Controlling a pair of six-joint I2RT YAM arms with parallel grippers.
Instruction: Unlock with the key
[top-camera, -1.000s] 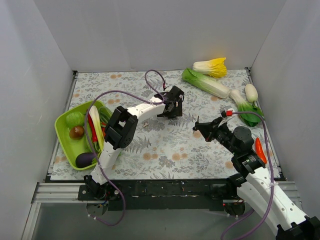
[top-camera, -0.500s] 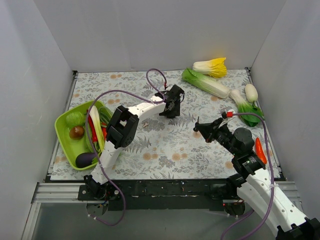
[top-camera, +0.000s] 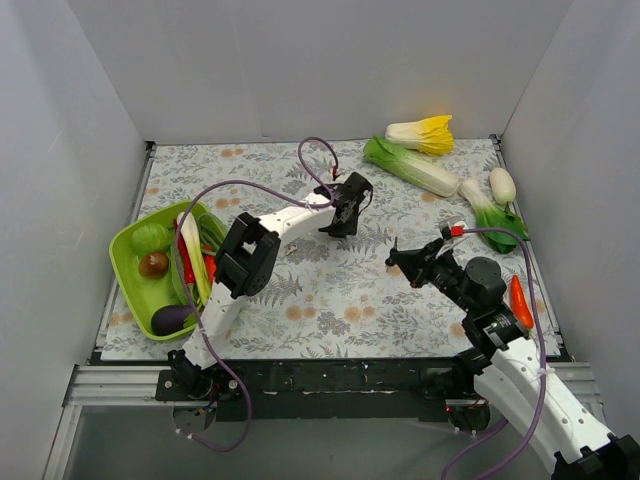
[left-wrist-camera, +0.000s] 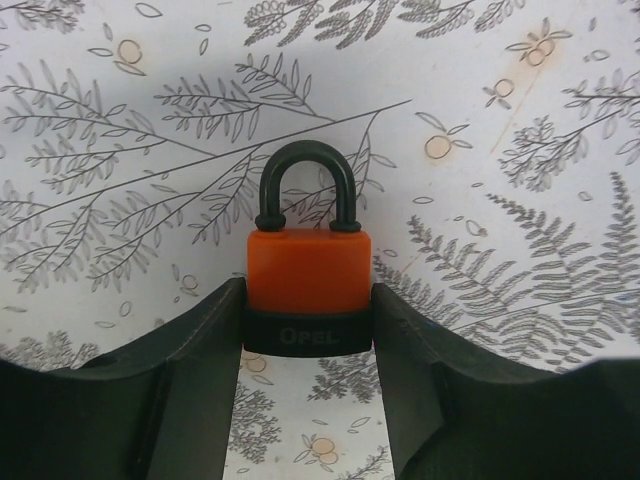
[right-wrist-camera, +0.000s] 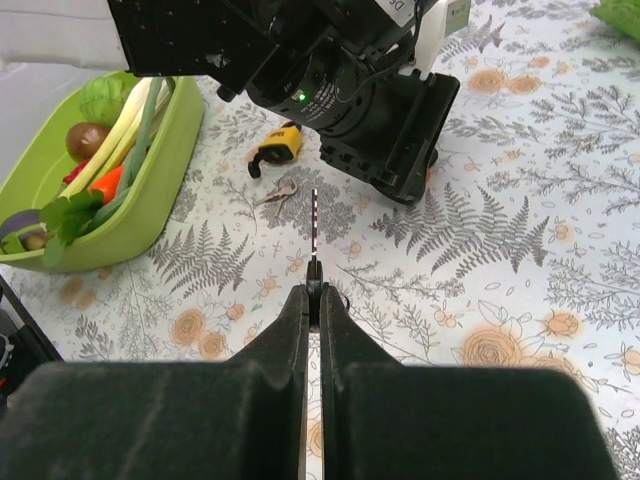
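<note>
Two grippers: both clamped, each on its own object
Left gripper: squeezing the black base of the orange-bodied padlock with black shackle, whose shackle is seated shut
Silver metal key: thin blade seen edge-on, pointing towards the left arm's wrist
Right gripper: pinched tight on the key's head end, with the blade sticking out past its tips
Handling: probably light, stiff and slick, so apt to pivot; best pinched flat across the head, leaving the blade free

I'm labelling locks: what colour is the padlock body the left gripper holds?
The padlock body is orange; best seen in the left wrist view.
</note>
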